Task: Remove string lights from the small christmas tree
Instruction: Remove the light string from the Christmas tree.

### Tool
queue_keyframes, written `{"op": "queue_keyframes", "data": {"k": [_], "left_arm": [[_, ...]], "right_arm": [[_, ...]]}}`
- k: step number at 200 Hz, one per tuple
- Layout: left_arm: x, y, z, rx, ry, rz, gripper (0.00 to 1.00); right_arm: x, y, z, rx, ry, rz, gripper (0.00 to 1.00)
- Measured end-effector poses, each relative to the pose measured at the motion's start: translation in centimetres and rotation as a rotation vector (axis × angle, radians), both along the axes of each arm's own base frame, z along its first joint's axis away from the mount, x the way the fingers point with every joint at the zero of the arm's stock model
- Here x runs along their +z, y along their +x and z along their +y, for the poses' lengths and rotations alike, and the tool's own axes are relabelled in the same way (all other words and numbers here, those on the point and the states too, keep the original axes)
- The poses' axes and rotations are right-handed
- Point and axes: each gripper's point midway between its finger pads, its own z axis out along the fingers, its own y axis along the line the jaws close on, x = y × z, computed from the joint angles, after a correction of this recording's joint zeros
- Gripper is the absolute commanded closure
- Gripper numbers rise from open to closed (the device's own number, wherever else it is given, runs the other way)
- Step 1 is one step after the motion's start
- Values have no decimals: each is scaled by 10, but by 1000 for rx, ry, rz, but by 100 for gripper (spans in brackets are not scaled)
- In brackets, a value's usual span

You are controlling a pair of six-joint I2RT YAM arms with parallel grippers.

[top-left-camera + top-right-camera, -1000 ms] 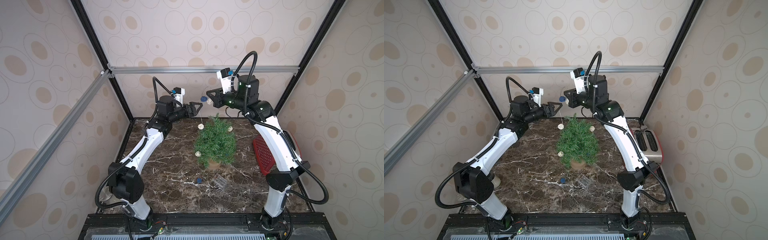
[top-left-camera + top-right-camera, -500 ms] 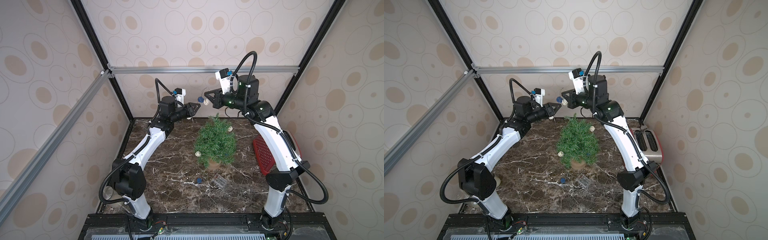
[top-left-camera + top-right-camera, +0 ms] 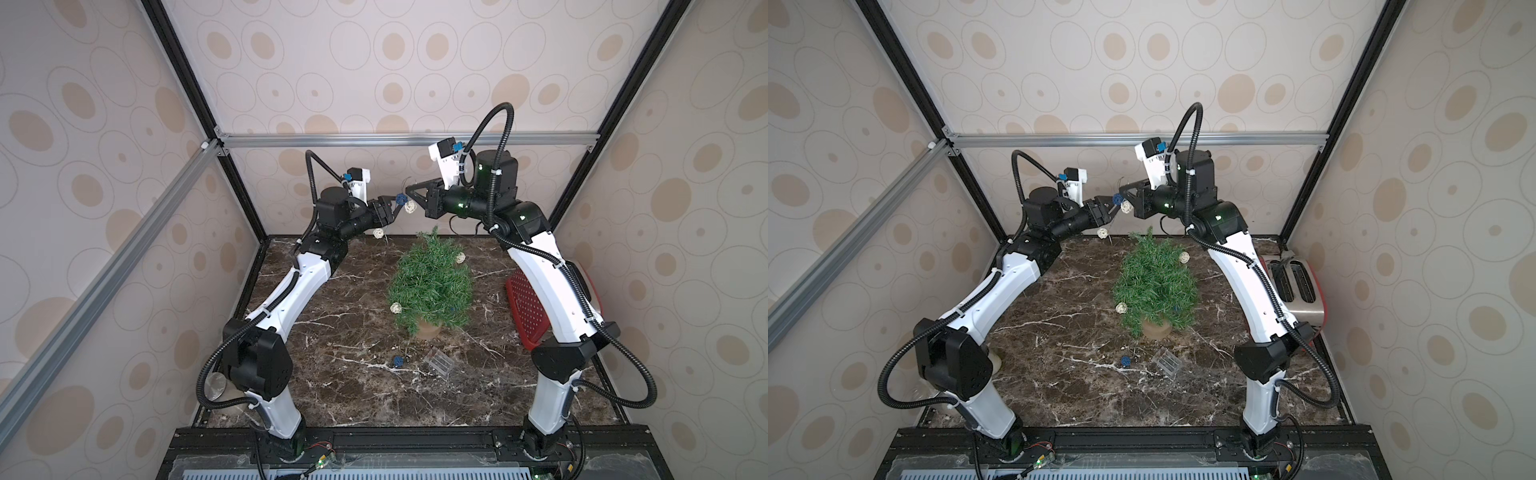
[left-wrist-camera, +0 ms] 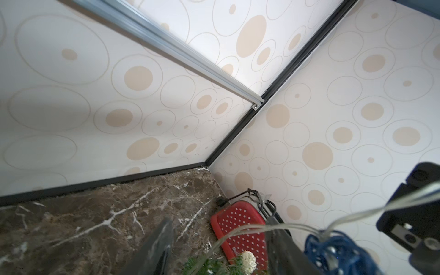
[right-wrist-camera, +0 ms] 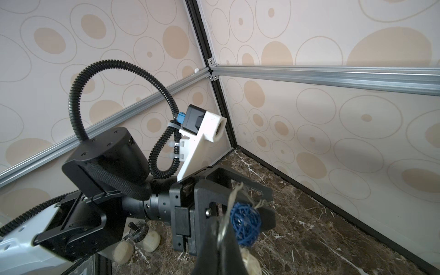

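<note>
String lights [image 3: 410, 206] held high over the tree [image 3: 432, 282]
Your right claw [image 3: 409, 191] is pinched shut on the wire [image 4: 262, 226] above the tree's far side; your left claw [image 3: 395, 204] stands part open, wire crossing its gap, blue ball [image 5: 246, 225] just beside. Close it on bare wire, not a ball, then draw up and left to free the cream balls [image 3: 396, 307] caught in the branches. The battery box [image 3: 438, 362] lies on the table [image 3: 332, 374], near side. Open room left and near; far wall [image 3: 282, 195] close, toaster [image 3: 1296, 286] right
</note>
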Motion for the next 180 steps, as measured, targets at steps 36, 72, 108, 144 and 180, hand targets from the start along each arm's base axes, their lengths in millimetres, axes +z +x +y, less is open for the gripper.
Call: {"op": "queue_keyframes", "data": {"k": [36,72,108,144,180], "left_arm": [[-3,-8,-17,-32,20,-4,53],[-9,-8,-19,-18,45,1,59],[-10,-4,-15,11,60,-10,80],[-4,-7,-9,37,78,-26,100],[17,-24,5,78,91,-64,100]], "right_arm": [[3,-7,5,41,18,4,100],[12,-18,6,72,38,-6,100],[31,-38,2,101,69,-38,100],[33,-52,0,116,73,-43,100],[20,-54,1,118,61,-10,100]]}}
